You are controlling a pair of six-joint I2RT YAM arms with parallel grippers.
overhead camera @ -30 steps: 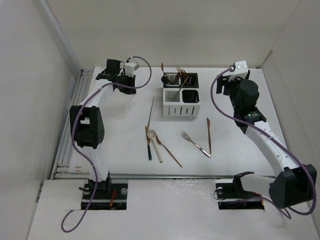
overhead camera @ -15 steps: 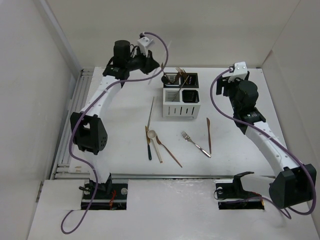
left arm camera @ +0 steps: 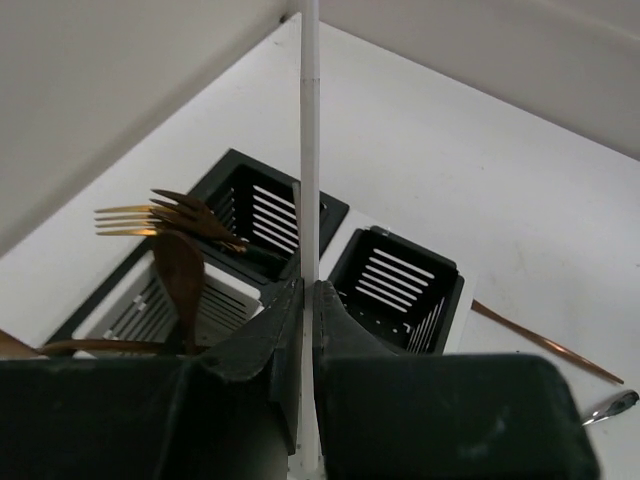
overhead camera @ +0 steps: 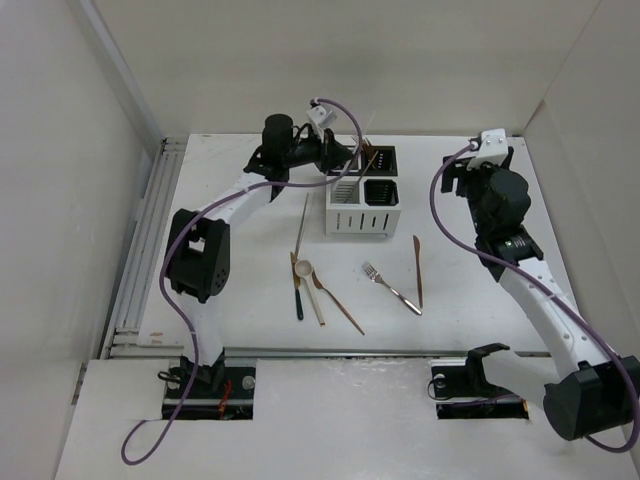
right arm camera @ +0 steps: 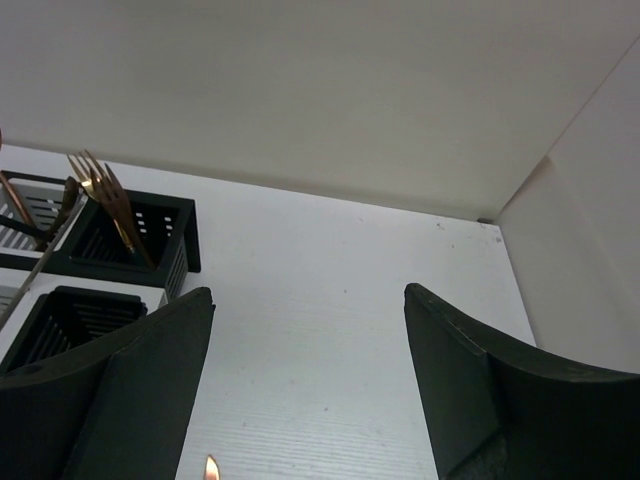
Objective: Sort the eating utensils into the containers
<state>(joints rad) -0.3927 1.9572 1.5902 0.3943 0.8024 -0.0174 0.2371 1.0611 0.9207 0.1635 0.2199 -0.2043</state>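
The caddy (overhead camera: 362, 192) stands at the back middle, with copper forks (overhead camera: 360, 145) and a black spoon (overhead camera: 328, 158) upright in its back compartments. My left gripper (overhead camera: 343, 155) hovers over the caddy's back left, shut on a pale chopstick (left arm camera: 310, 150) that points up past the jaws (left arm camera: 309, 295). My right gripper (overhead camera: 455, 175) is open and empty to the right of the caddy; its view (right arm camera: 310, 380) shows bare table between the fingers. On the table lie a thin chopstick (overhead camera: 302, 222), a white-bowled spoon (overhead camera: 303, 270), a copper spoon (overhead camera: 338, 300), a silver fork (overhead camera: 392, 287) and a copper knife (overhead camera: 418, 270).
A black-handled copper knife lies beside the white-bowled spoon. Walls close the table at back, left and right. A metal rail (overhead camera: 140, 270) runs along the left edge. In the left wrist view one black compartment shows no contents and the other holds the copper forks.
My left arm has swung from the back left corner rightward to above the caddy, carrying the chopstick. My right arm has shifted slightly to the right.
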